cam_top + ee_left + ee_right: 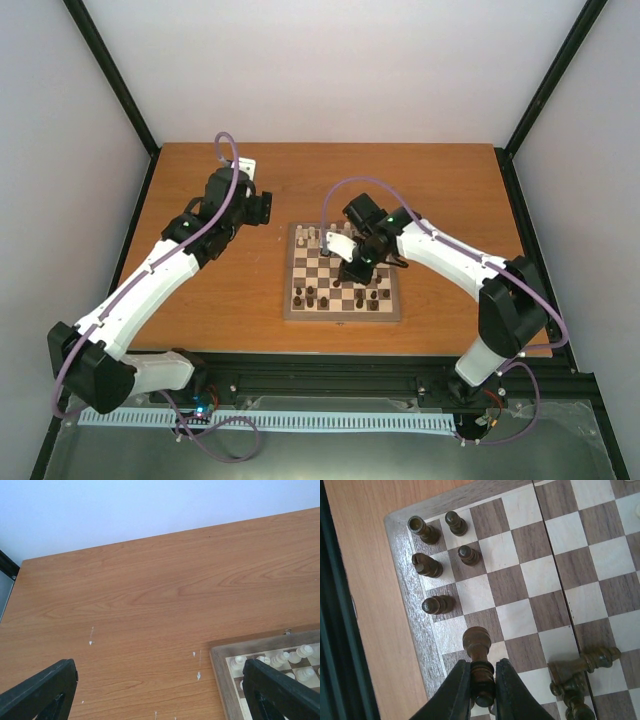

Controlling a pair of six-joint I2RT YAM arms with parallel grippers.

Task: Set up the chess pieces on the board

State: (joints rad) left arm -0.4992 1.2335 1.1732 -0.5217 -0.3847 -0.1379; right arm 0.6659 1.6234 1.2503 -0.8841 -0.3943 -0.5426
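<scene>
From above, the board (pixel 340 315) lies right of centre on the table (pixel 220 300). Cream pieces (pixel 310 238) line its far rows and dark pieces (pixel 310 296) only partly fill the near rows, so I judge the job well along but unfinished. My left gripper (pixel 265 208) hangs off the board's far-left corner and my right gripper (pixel 350 272) is over its middle. In my left wrist view my fingers (pixel 42 687) stand wide apart, holding nothing, above bare table. In my right wrist view my fingers (pixel 457 690) are clamped on a dark piece (pixel 477 647) by the near border, with two toppled pieces (pixel 582 664) beside it.
</scene>
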